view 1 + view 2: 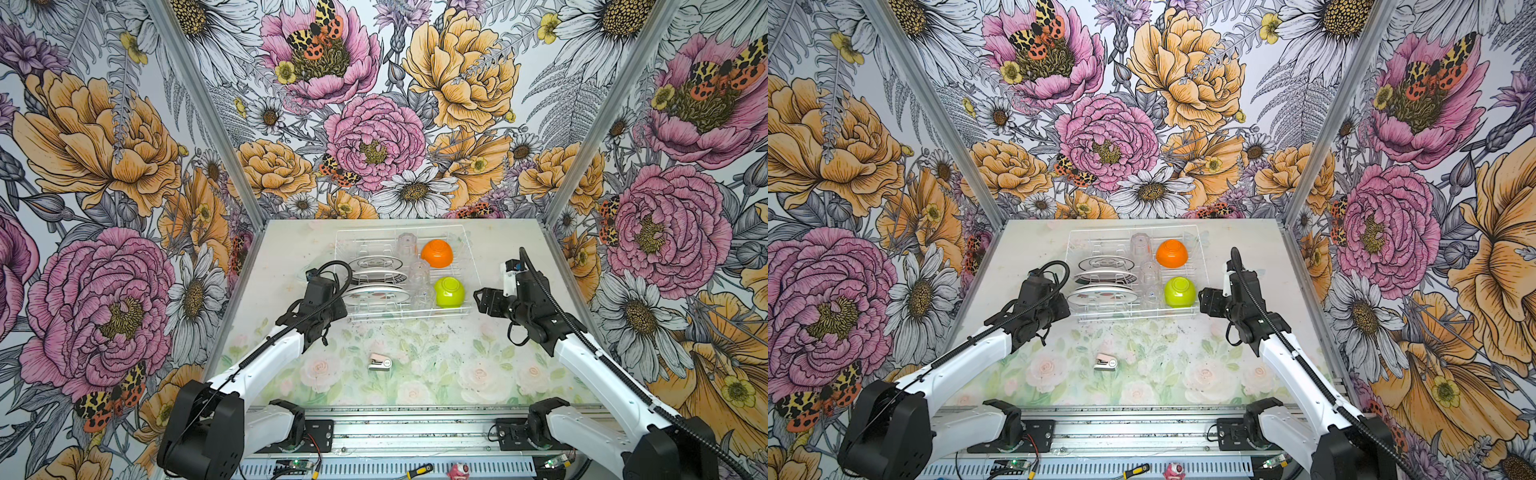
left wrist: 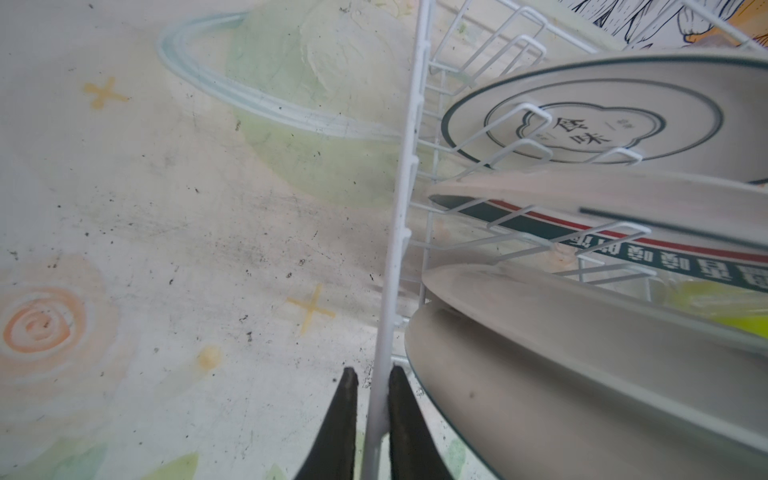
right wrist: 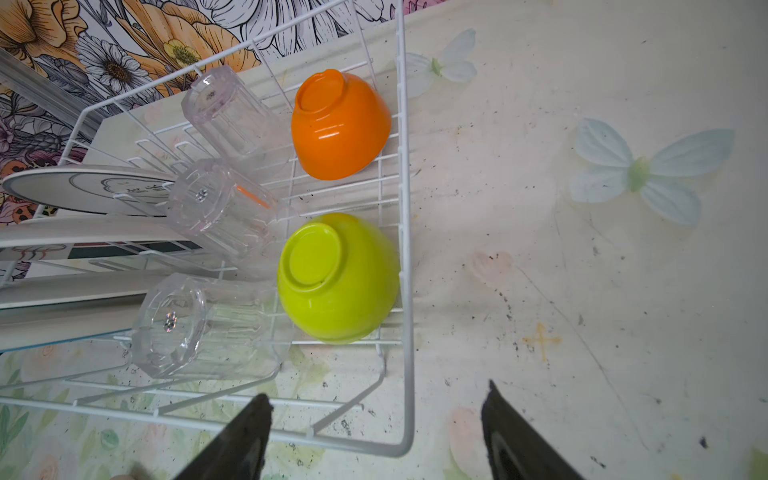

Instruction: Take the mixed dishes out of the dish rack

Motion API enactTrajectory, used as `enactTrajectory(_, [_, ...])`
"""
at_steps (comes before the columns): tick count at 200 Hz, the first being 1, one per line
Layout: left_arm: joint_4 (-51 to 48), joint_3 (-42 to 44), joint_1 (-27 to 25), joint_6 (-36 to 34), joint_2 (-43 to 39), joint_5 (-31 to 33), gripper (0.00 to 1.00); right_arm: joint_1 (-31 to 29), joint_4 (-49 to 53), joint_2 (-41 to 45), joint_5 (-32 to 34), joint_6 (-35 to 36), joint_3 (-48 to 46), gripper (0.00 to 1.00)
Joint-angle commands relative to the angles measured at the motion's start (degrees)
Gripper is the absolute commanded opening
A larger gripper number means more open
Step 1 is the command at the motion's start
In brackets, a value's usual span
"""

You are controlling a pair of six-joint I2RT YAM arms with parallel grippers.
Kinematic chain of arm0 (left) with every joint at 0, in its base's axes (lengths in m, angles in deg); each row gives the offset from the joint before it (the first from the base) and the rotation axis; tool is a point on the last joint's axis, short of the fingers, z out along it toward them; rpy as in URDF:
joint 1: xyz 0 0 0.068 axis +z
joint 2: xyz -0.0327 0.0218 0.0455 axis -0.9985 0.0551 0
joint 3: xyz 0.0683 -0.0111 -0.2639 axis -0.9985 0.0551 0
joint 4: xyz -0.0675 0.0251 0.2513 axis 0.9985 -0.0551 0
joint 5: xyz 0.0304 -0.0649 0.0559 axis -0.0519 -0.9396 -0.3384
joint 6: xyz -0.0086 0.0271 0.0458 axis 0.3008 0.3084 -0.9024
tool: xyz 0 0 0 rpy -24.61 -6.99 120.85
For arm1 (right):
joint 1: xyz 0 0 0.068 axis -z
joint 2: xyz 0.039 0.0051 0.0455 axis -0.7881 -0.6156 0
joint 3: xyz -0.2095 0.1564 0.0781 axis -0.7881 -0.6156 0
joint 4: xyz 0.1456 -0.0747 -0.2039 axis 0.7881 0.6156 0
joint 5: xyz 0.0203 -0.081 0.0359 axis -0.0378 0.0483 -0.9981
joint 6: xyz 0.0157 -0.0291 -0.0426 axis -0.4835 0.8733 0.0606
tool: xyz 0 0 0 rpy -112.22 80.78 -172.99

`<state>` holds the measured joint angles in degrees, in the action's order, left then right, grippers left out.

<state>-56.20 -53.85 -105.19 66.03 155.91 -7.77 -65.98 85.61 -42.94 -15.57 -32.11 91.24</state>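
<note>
- Your left pincer (image 2: pixel 372 370) is almost closed. Its two fingers pinch the white wire rim of the dish rack (image 2: pixel 399 232) on the rack's left side.
- Your right pincer (image 3: pixel 378 390) stands wide open and holds nothing. In the right wrist view the rack's front right corner lines up between its fingers, and no contact shows.
- The dish rack sits toward the back of the desk (image 1: pixel 291 249), between your two arms in both top views.
- Four plates (image 1: pixel 376 276) stand tilted on edge in the tines of the rack's left half, one behind another.
- Three clear tumblers (image 3: pixel 203 195) sit bottom-up in a row down the middle of the rack.
- The orange bowl (image 1: pixel 436 252) lies upside down at the rack's back right.
- The lime-green bowl (image 1: pixel 449 292) lies upside down just in front of it, near your right pincer.
- A small pink-white object (image 1: pixel 379 362) lies on the desk in front of the rack, well apart from both pincers.
</note>
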Motion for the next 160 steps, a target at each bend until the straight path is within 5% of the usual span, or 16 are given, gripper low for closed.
enactTrajectory(1, [-4.35,1.49,1.31,-1.95,-0.27,-0.91,0.17,-0.77,0.52,-2.89,0.77,1.61,2.83,0.71])
enactTrajectory(133, [-1.53,4.90,-0.18,-2.04,-4.16,-3.96,0.21,-3.85,0.56,-8.68,6.11,0.13,1.24,0.33])
enactTrajectory(160, [-1.14,5.53,-0.79,-2.21,-3.82,-3.67,0.22,-4.28,0.54,-8.42,6.61,0.04,-0.42,0.17])
